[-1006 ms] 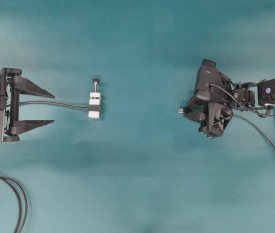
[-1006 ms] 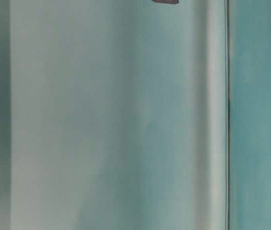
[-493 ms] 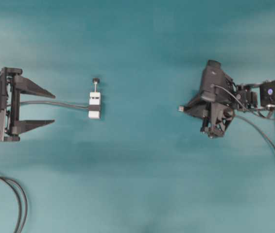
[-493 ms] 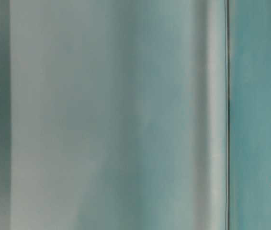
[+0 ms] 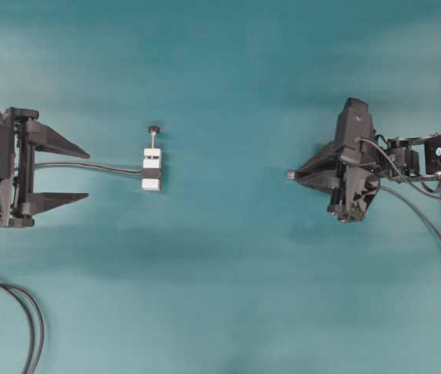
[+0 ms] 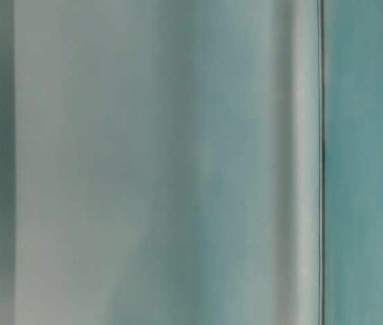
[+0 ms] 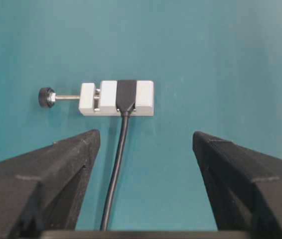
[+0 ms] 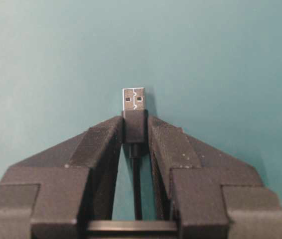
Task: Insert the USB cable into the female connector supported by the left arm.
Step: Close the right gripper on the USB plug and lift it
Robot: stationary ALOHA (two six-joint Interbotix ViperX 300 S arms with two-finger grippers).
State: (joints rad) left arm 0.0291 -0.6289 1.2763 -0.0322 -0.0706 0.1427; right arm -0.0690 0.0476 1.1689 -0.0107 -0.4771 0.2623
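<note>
USB cable (image 8: 134, 117) and female connector (image 5: 151, 169) over plain teal tabletop (image 5: 228, 296).

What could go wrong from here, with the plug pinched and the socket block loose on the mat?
1. The left gripper is open and back from the small white rectangular clamp block on the female connector; unheld, it may slide when pushed.
2. The right gripper pinches only the dark plug body of the USB cable, silvery tip protruding; contact could tilt it.
3. A wide gap separates plug and socket, so alignment errors may grow.
</note>
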